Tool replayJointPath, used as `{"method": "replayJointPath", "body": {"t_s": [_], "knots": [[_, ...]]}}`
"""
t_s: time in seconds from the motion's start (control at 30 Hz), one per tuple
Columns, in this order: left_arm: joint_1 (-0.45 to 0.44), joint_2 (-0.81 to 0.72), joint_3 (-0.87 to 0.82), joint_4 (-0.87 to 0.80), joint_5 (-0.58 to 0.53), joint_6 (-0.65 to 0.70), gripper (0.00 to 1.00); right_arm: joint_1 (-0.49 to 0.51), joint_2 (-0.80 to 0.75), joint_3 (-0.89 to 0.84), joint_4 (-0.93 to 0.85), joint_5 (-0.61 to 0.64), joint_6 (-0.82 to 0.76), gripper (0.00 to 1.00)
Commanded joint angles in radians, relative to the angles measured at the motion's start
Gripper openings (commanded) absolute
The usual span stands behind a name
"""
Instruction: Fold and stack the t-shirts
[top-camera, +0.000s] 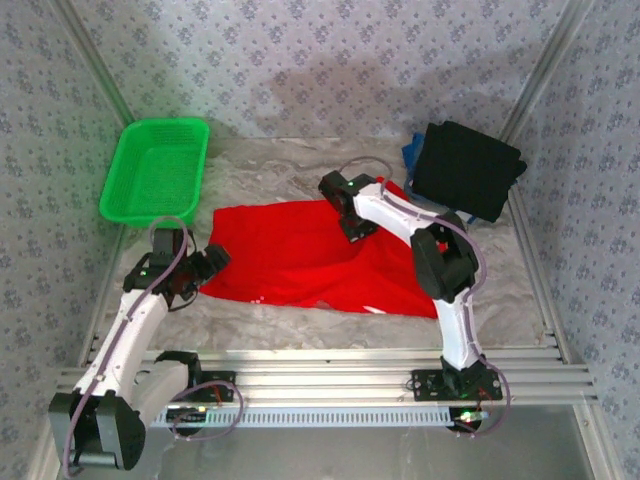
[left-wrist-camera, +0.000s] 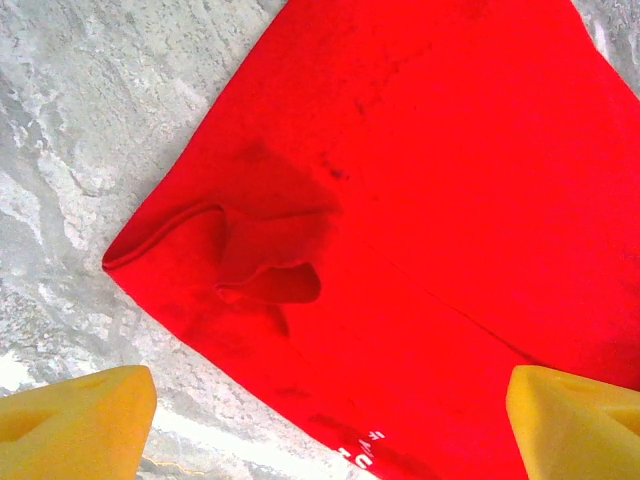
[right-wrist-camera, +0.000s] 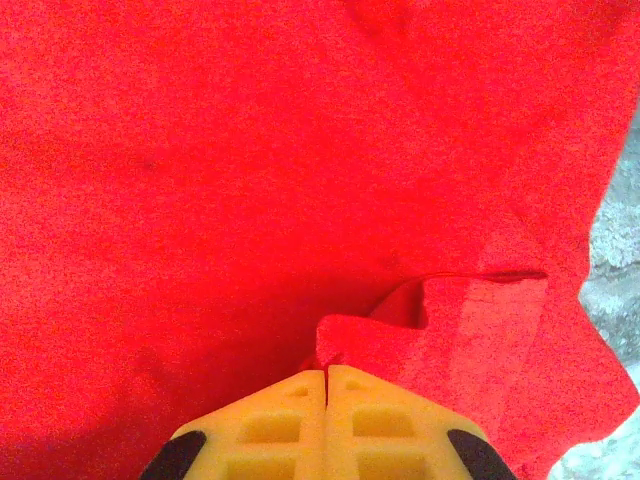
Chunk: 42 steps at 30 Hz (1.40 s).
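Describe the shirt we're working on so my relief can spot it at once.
Look at the table centre, between the green basket far left and the folded black t-shirt far right. The red t-shirt lies spread there, the only bright, unfolded cloth, with the right gripper pinching it.

Bright, even light falls from above in the top external view, casting soft shadows on the back wall (top-camera: 450, 90) and under the arms. The red t-shirt (top-camera: 290, 255) is oversaturated, its folds nearly lost. In the left wrist view, white glare washes the counter (left-wrist-camera: 200, 428) and the foam of the left pincer (left-wrist-camera: 325, 420) is blurred. The right wrist view is grainy, with shadow darkening the cloth beside the right pincer (right-wrist-camera: 326, 400)
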<state>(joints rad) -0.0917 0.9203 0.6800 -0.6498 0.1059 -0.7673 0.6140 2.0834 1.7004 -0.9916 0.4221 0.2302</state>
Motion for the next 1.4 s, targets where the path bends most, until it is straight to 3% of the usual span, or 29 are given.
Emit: {"method": "replayJointPath", "body": {"t_s": [0.0,0.3,0.47,0.7,0.83,1.0,1.17,1.37], "knots": [[0.008,0.000,-0.012,0.010,0.014,0.015,0.91,0.003,-0.023,-0.028,0.041,-0.026,0.117,0.01],[0.008,-0.020,-0.028,-0.009,0.007,0.016,0.91,0.002,0.061,0.005,0.075,-0.208,0.184,0.10],[0.010,-0.032,-0.033,-0.019,0.000,0.016,0.91,-0.014,0.036,0.003,0.173,-0.414,0.196,0.33],[0.018,-0.037,-0.004,-0.062,0.035,0.018,0.92,-0.058,-0.107,-0.065,0.288,-0.631,0.179,0.48],[0.036,-0.035,0.026,-0.175,0.047,0.019,0.92,-0.071,-0.254,-0.174,0.413,-0.766,0.088,0.71],[0.070,-0.023,0.017,-0.200,0.104,0.005,0.90,-0.048,-0.312,-0.318,0.517,-0.957,0.075,0.76],[0.076,0.032,-0.013,-0.113,0.234,-0.050,0.80,-0.006,-0.297,-0.396,0.525,-0.961,0.083,0.83],[0.078,0.107,-0.049,-0.020,0.195,-0.107,0.68,-0.012,-0.337,-0.462,0.503,-0.912,0.056,0.84]]}}
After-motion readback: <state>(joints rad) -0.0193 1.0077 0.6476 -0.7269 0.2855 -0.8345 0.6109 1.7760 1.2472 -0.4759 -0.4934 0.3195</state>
